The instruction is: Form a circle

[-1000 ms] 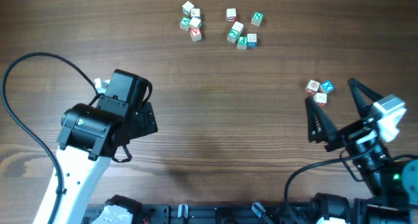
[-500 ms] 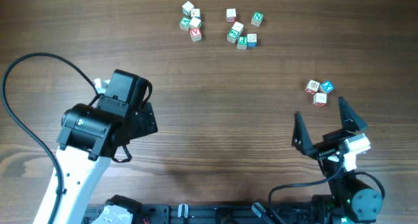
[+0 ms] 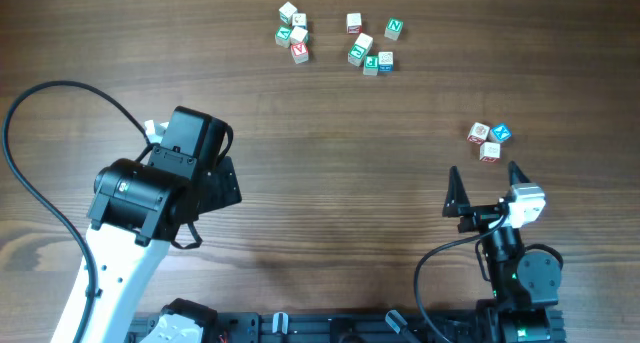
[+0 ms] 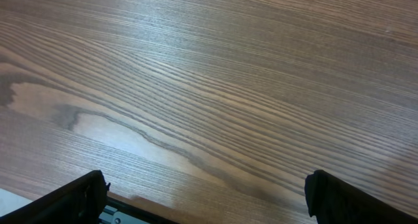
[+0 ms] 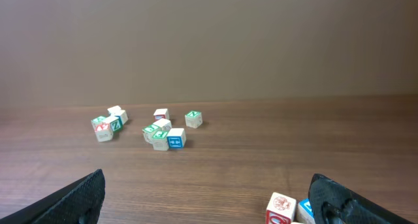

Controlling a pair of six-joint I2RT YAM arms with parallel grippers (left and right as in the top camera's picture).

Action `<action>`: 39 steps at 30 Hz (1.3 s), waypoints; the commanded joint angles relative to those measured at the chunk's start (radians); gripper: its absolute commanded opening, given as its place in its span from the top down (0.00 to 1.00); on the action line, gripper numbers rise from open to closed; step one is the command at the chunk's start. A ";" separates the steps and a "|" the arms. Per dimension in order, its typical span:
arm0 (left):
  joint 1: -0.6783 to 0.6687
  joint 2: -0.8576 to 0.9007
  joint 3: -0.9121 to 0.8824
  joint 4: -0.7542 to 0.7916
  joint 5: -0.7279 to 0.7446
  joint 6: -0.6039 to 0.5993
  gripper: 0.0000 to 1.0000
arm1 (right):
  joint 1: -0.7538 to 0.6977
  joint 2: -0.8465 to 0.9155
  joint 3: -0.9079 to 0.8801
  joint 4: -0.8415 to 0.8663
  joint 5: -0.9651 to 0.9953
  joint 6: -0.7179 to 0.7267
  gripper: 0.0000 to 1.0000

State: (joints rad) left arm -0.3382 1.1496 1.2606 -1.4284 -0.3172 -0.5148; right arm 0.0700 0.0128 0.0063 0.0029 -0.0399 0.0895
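Hovering over bare tabletop [image 4: 209, 87] far to the left, the left gripper [image 3: 222, 183] spreads wide and empty. The right gripper [image 3: 484, 181], equally wide and empty, is the nearer arm. The three-cube cluster [image 3: 489, 139] lies just ahead of its jaws, toward the right-hand one, so a short forward reach and a descent should do.

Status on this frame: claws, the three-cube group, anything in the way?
Both open, empty: left claw, right claw. The three-cube group sits tight, just beyond right claw. Nothing between them.
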 commanded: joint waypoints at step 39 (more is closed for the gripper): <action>0.089 -0.483 -0.597 0.702 0.022 0.172 0.00 | -0.056 -0.005 -0.001 -0.001 -0.002 -0.011 0.00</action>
State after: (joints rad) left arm -0.2966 0.7784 0.8024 -0.8444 -0.3202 -0.4427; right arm 0.0166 0.0139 0.0063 0.0002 -0.0402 0.0845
